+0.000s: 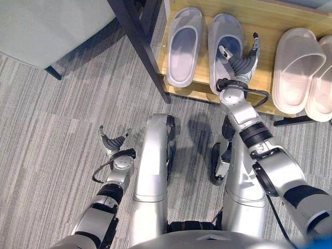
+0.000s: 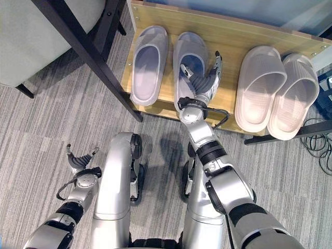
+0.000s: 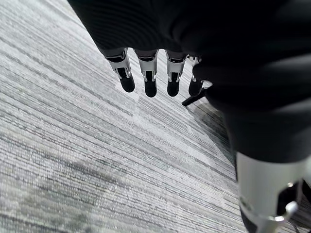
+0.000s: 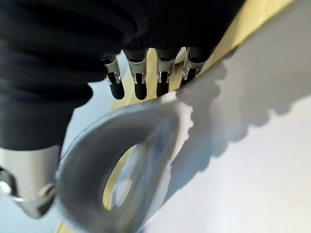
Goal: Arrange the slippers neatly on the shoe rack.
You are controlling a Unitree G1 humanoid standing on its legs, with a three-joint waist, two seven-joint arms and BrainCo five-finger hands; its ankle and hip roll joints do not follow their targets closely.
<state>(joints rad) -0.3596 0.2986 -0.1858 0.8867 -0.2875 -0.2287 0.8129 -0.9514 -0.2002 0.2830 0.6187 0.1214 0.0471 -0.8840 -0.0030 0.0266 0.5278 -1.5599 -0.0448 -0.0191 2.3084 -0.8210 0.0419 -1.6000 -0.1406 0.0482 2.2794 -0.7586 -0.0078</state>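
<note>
Two pale lavender slippers lie side by side on the wooden shelf (image 1: 262, 21) of the shoe rack, toes pointing away: the left one (image 1: 182, 46) and the right one (image 1: 223, 33). My right hand (image 1: 239, 65) hovers over the heel half of the right lavender slipper, fingers straight and thumb spread, open. In the right wrist view its fingers (image 4: 141, 85) reach just past that slipper's strap (image 4: 126, 160). A pair of pinkish-white slippers (image 1: 298, 67) rests further right on the same shelf. My left hand (image 1: 114, 142) hangs low over the carpet, open and empty, fingers (image 3: 149, 82) straight.
A dark metal leg (image 1: 140, 46) of the rack slants down at the shelf's left end. A grey cushioned seat (image 1: 46, 26) stands at the upper left. Striped grey carpet (image 1: 52, 129) covers the floor. Loose cables (image 2: 316, 140) lie at the far right.
</note>
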